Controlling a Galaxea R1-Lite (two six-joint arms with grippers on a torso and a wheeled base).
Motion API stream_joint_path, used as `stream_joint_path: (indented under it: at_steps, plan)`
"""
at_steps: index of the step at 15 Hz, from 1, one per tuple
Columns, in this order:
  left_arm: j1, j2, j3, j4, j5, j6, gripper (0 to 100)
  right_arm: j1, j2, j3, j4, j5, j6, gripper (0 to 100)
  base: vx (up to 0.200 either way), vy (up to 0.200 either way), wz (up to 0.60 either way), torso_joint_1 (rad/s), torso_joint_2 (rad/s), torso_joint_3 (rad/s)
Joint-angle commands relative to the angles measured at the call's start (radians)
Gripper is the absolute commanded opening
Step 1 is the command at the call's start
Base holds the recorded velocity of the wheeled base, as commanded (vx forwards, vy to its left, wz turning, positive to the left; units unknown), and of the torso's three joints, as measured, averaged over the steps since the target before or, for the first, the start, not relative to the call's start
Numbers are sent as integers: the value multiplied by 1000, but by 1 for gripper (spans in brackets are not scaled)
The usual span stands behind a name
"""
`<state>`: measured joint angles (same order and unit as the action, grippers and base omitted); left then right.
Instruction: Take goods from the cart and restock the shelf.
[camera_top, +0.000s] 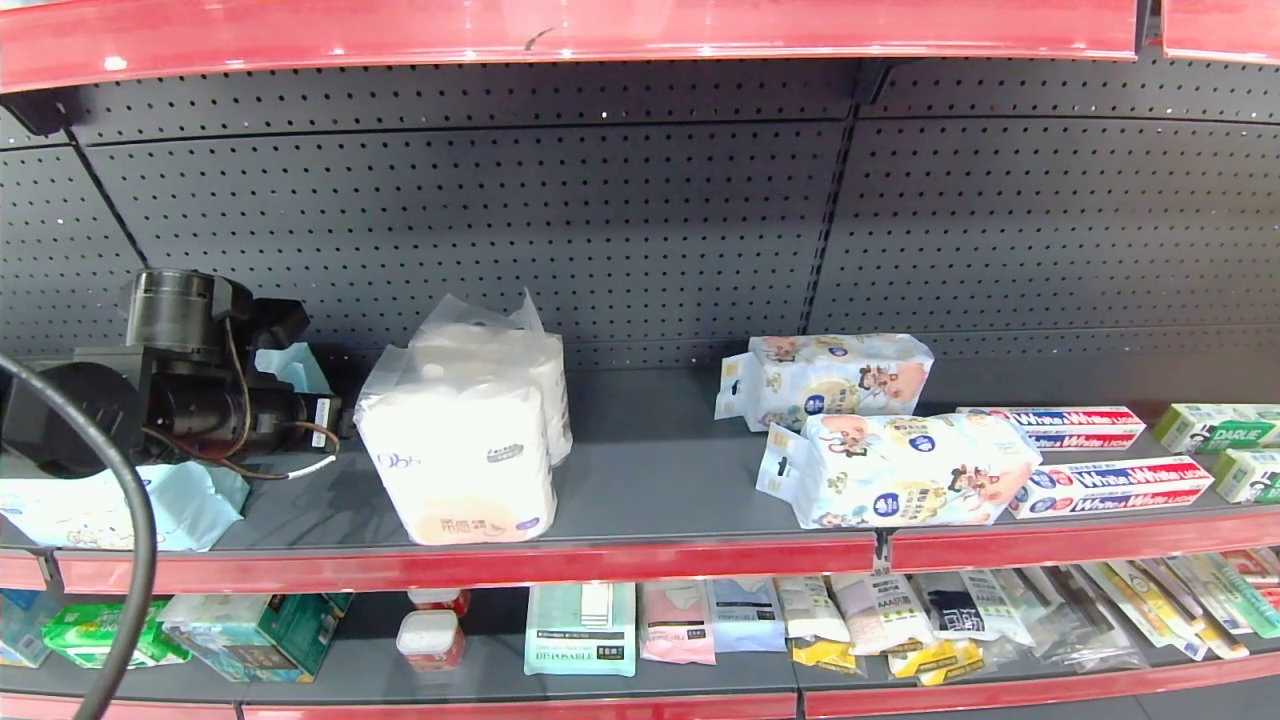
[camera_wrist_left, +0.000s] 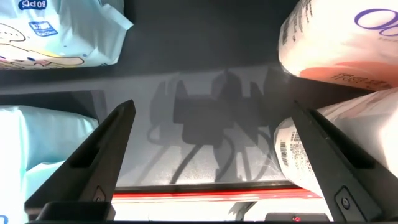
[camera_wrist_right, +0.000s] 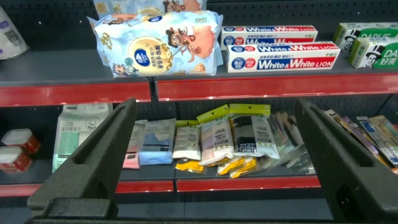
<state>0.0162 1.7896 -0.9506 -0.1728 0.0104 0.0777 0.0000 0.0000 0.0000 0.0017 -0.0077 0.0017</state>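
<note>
My left arm (camera_top: 190, 390) reaches into the middle shelf (camera_top: 650, 470) at its left end. Its gripper (camera_wrist_left: 211, 112) is open and holds nothing, hanging over bare shelf floor. Light-blue soft packs (camera_wrist_left: 56, 31) lie on one side of it and a white toilet-paper pack (camera_top: 460, 440) stands on the other, close to one finger (camera_wrist_left: 323, 155). My right gripper (camera_wrist_right: 217, 106) is open and holds nothing, in front of the shelf unit below a cartoon-printed wipes pack (camera_wrist_right: 155, 43).
A second wipes pack (camera_top: 830, 375) lies behind the first. Toothpaste boxes (camera_top: 1080, 460) and green boxes (camera_top: 1215, 425) fill the right end. The lower shelf (camera_wrist_right: 249, 183) holds several small hanging packs, jars and boxes. Bare floor lies between the toilet paper and the wipes.
</note>
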Motion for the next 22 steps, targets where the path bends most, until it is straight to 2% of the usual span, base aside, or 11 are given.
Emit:
stream_joint_path:
  at_steps: [1, 22]
  plan:
    - [1, -2, 1, -1, 0, 1, 100, 0, 2, 0, 0, 0, 0, 100, 0, 0, 0, 0, 0, 0]
    - [-12, -1, 10, -4, 2, -1, 100, 0, 2, 0, 0, 0, 0, 100, 0, 0, 0, 0, 0, 0]
